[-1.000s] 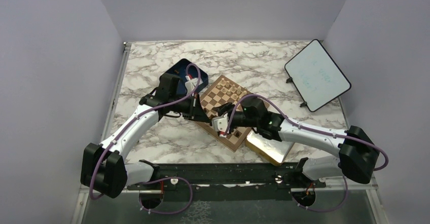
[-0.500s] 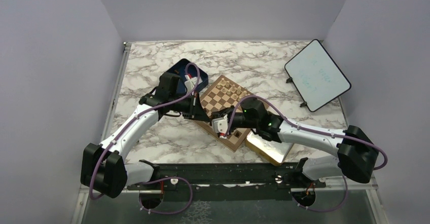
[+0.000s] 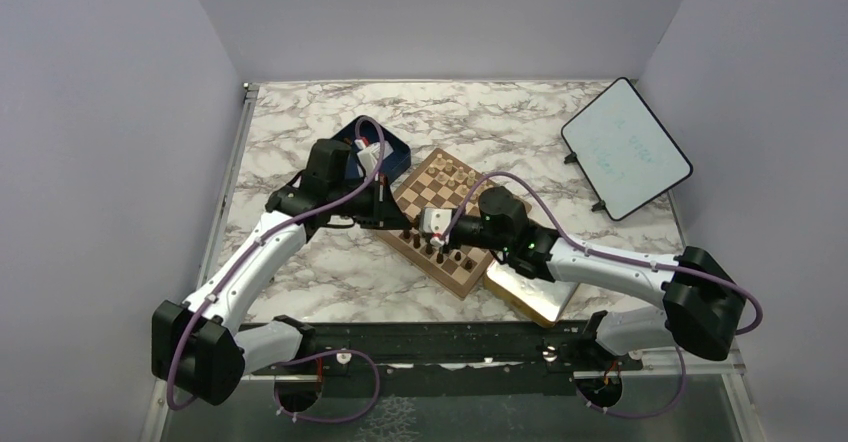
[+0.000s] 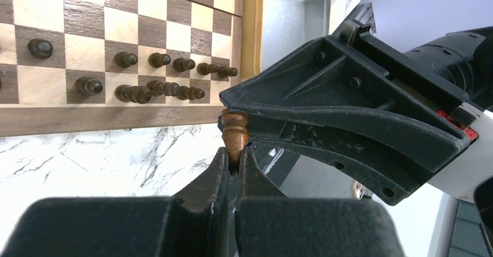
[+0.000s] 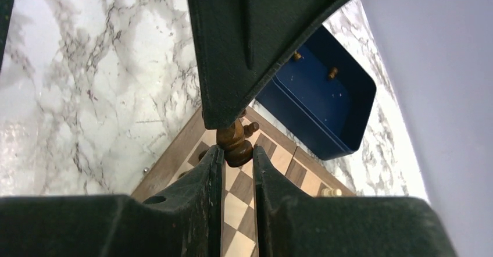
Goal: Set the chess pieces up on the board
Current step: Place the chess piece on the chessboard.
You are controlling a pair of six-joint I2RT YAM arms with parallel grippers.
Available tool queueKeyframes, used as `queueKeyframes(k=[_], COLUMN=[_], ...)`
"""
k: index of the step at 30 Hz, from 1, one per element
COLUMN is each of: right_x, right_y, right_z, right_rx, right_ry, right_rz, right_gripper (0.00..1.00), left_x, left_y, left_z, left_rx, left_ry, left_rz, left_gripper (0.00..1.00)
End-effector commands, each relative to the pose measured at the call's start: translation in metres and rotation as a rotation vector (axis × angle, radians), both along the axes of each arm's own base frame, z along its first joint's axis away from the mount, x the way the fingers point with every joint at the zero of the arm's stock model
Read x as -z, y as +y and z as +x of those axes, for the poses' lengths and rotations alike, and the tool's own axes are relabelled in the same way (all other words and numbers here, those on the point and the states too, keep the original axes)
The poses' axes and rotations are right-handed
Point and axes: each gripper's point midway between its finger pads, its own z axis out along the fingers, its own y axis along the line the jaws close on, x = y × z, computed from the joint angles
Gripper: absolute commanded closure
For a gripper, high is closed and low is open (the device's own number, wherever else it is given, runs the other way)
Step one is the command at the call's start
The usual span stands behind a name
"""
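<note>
Left fingers (image 4: 212,181) are pinching a dark chess piece (image 4: 234,134) above the board (image 4: 104,120) side facing the worktop's near-left corner while right fingers (image 5: 206,187) are clamping its other end, a handover likely needing the right to release next.

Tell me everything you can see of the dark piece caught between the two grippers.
The dark piece is a small turned chessman of glossy dark brown wood, with a ringed, bulbous profile; which piece it is, I cannot tell. It hangs in the air above the board, not resting on it. The left gripper has its jaws shut on one end, and the right gripper has its jaws pinching the other.
</note>
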Motion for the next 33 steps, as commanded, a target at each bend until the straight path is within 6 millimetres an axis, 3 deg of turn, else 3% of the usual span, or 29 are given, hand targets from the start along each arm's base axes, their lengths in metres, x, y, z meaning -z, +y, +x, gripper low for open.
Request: queueKeyframes(k=[1,8,15,24,26,29,33], right_x=[0.002,0.003,-0.005,-0.004,-0.001,0.001,-0.005], right_y=[0.009,0.006,0.006,0.009,0.01,0.008,-0.004], right_z=[-0.007,-0.012,-0.018,-0.023,-0.023,-0.022,-0.019], right_rx=[0.059,0.08,0.097,0.112,0.111,0.125,0.176], right_ry=[0.192,0.27,0.35,0.47,0.478,0.474,0.461], right_rz=[0.071,0.135,0.23,0.288,0.276,0.268,0.29], right_gripper=[0.92,0.93,0.98,0.97,0.9,0.71,0.53], left_x=[-0.034,-0.041,-0.054,-0.04,-0.036,-0.034,-0.025], left_y=[0.001,0.011,0.002,0.005,0.003,0.005,0.02], left_z=[0.031,0.043,0.046,0.059,0.06,0.06,0.059], left_rx=[-0.083,-0.163,-0.162,-0.201,-0.179,-0.137,-0.126], left_ry=[-0.165,-0.19,-0.225,-0.221,-0.212,-0.201,-0.192], left_rz=[-0.009,0.044,-0.039,0.003,0.016,0.071,0.201], left_gripper=[1.0,0.99,1.0,1.0,1.0,1.0,1.0])
